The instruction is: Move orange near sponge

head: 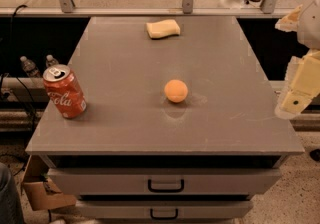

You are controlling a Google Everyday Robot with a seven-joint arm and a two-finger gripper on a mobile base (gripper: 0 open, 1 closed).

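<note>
- At the right edge of the frame, mid-height: cream gripper (300, 90), hanging off the side of the grey table (125, 118). Spread or pressed together?
- Spread. It's past the table's right edge, not touching anything on top.
- Orange?
- Orange (176, 91) sits on the table near frame centre, well apart from the gripper.
- Sponge?
- Sponge (163, 28) lies flat at upper middle, near the table's far edge, well apart from the orange. Red can (64, 91) stands at left, near the front corner.
</note>
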